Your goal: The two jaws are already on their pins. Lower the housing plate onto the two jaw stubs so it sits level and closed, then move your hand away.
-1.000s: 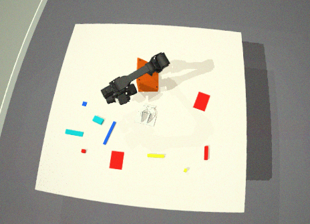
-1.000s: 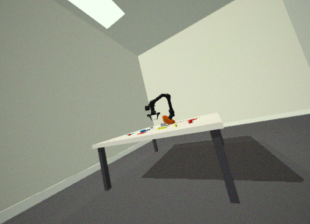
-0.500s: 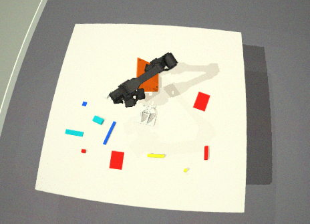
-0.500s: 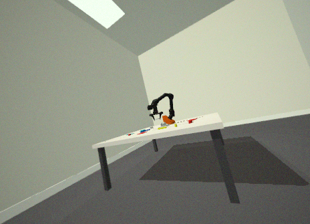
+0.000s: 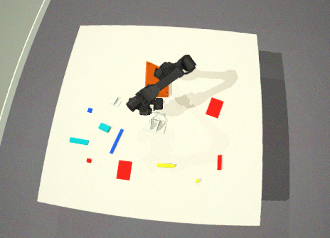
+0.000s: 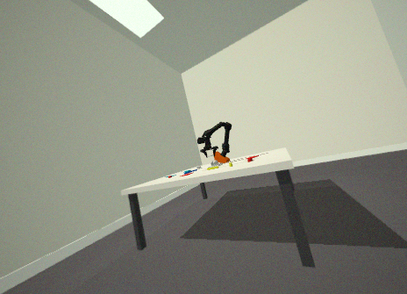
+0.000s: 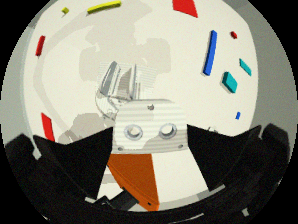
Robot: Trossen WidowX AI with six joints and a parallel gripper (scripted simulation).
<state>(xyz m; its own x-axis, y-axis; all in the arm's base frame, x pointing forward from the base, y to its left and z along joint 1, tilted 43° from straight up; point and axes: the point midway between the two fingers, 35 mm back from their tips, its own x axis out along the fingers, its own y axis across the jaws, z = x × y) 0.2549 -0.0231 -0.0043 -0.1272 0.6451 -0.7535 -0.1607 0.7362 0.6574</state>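
Note:
My gripper (image 5: 151, 107) (image 6: 210, 154) (image 7: 149, 129) is shut on the housing plate (image 7: 151, 116), a pale ribbed plate with two large round holes and smaller holes near its edge. The plate is held above the table, mostly hidden by the arm in the top view. The pale gripper base with the two jaws (image 5: 155, 124) (image 7: 120, 82) lies on the table. In the wrist view it shows just beyond the plate's far edge, toward the left. The plate overlaps its near part in that view, so the stubs cannot be made out clearly.
An orange panel (image 5: 151, 76) (image 6: 221, 157) (image 7: 137, 177) is under the arm. A small white holder (image 5: 115, 101) stands left of the gripper. A blue bar (image 5: 116, 141) (image 7: 210, 53), a teal block (image 5: 104, 127) (image 7: 229, 82) and red sheets (image 5: 124, 170) (image 5: 214, 108) lie around the jaws.

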